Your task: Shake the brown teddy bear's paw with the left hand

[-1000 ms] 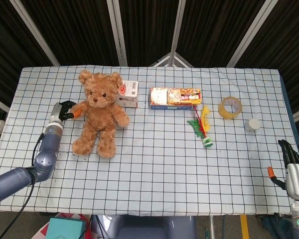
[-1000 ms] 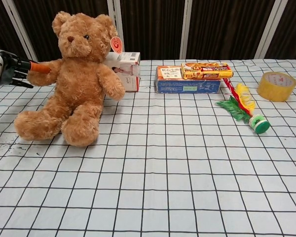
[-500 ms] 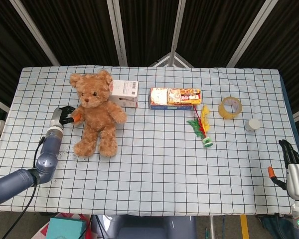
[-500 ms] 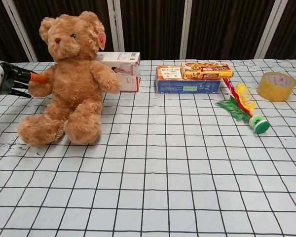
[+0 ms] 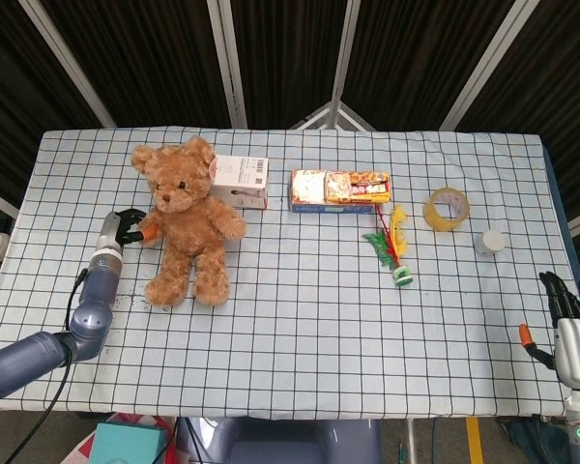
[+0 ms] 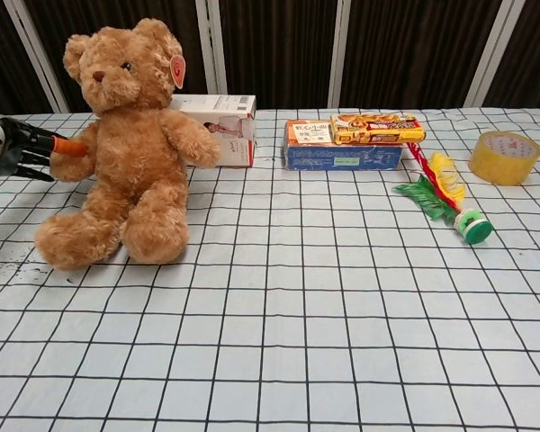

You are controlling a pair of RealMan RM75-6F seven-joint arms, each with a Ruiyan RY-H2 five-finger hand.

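Note:
The brown teddy bear (image 5: 187,217) (image 6: 126,148) sits upright at the left of the checked table, leaning a little to the left. My left hand (image 5: 126,226) (image 6: 25,148) is level with its near paw (image 5: 151,232) (image 6: 70,163) and grips that paw, with an orange-tipped finger against the fur. My right hand (image 5: 570,324) hangs off the table's right front corner with its dark fingers spread open and nothing in it; the chest view does not show it.
A white box (image 5: 242,182) stands right behind the bear. Further right lie a snack box (image 5: 338,189), a feathered shuttlecock toy (image 5: 394,248), a yellow tape roll (image 5: 446,209) and a small white cap (image 5: 490,242).
The left hand has drawn the paw left and toward me, and the bear has shifted left with it, away from the white box. The right hand has not moved.

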